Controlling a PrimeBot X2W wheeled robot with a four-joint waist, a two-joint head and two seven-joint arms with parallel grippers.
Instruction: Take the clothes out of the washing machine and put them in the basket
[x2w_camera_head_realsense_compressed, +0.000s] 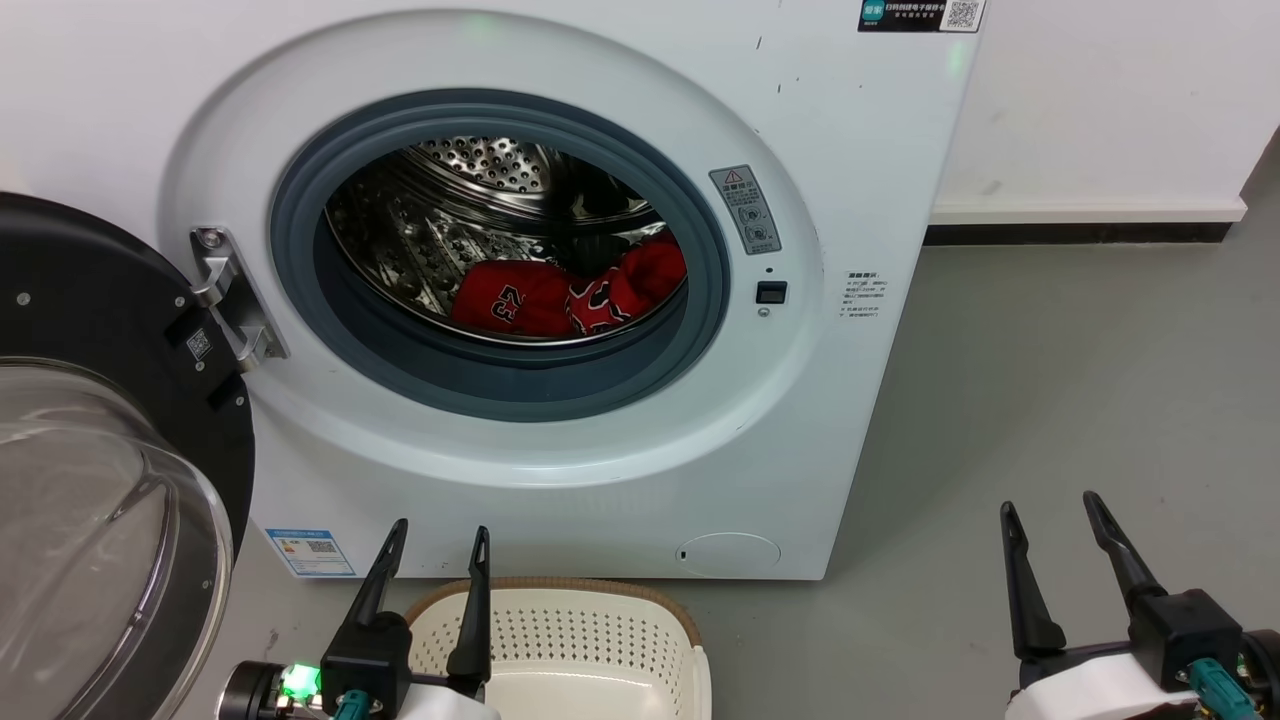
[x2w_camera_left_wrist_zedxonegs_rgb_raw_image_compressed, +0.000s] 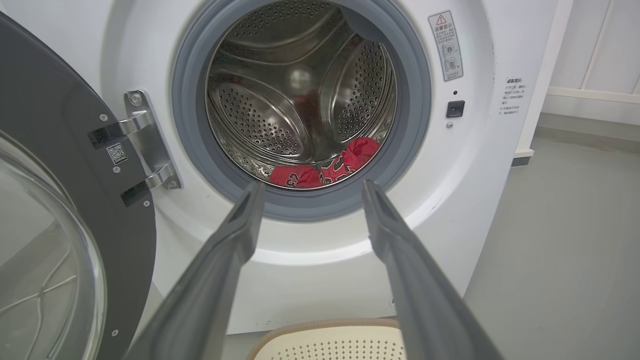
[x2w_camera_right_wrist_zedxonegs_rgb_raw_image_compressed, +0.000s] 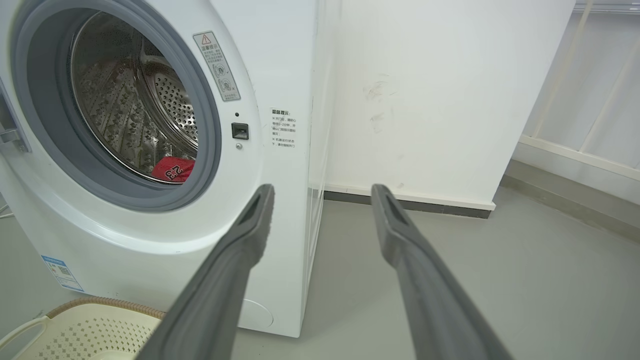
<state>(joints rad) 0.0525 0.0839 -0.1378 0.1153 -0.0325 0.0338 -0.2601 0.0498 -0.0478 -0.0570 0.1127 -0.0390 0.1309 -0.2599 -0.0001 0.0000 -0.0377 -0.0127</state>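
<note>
- Red clothes are sitting in a heap at the bottom of the steel drum, a little right of centre in the head view. One piece is a jersey with a "23" showing on the left part of the pile.
- The washing machine is white and takes up most of the upper half of the head view, with a grey gasket round the porthole.
- Its door is swung wide open at the left edge of the frame. It's got a black rim and a clear glass bowl, and hangs off a metal hinge.
- The basket is cream with holes and a brown woven-look rim. It sits on the grey floor at the bottom centre of the frame, just in front of the machine and below the porthole.
- The left gripper is at the lower left, fingers spread apart and holding nothing, tips up beside the basket's left end. In the left wrist view the fingers frame the lower edge of the porthole, with the clothes showing between them.
- The right gripper is at the lower right, also splayed and empty, over bare floor well apart from the machine. In the right wrist view its fingers point past the machine's right front corner toward the white wall.
</note>
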